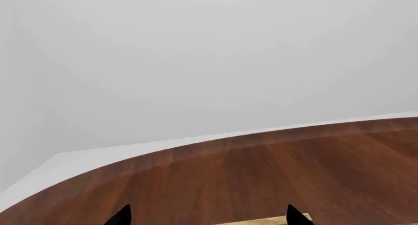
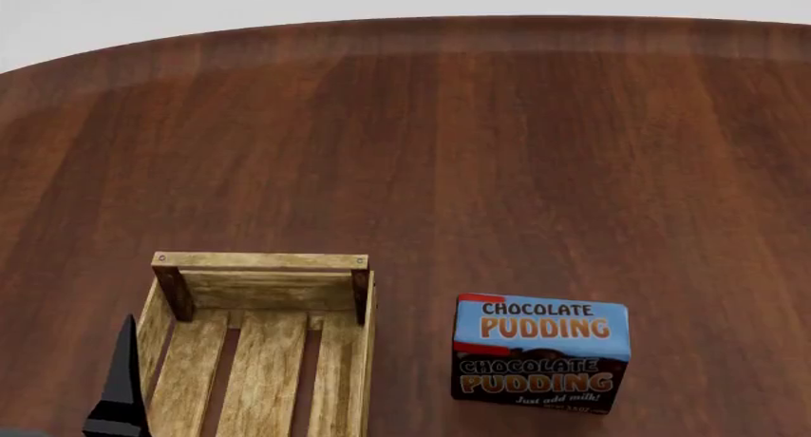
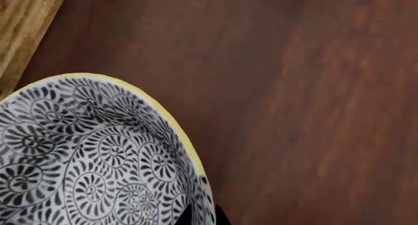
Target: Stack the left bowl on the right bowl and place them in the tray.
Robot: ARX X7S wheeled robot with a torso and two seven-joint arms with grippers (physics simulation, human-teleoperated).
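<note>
On the dark wooden table (image 2: 507, 123) the left gripper (image 1: 207, 218) hovers with fingertips spread apart beside the empty tray (image 2: 260, 262), then the pudding box (image 2: 541, 354) stands upright, while the patterned bowl (image 3: 85, 156) fills the right wrist view — that gripper's state I cannot tell.

A spiral-patterned bowl (image 3: 85, 161) with a yellow rim fills the view on the dark counter (image 3: 313, 88), its rim at a black fingertip (image 3: 219, 216).

An empty light wooden tray (image 2: 260, 361) sits at seven o'clock; a yellow-rimmed, swirl-patterned bowl (image 3: 85, 156) lies upright just beside its plank.
</note>
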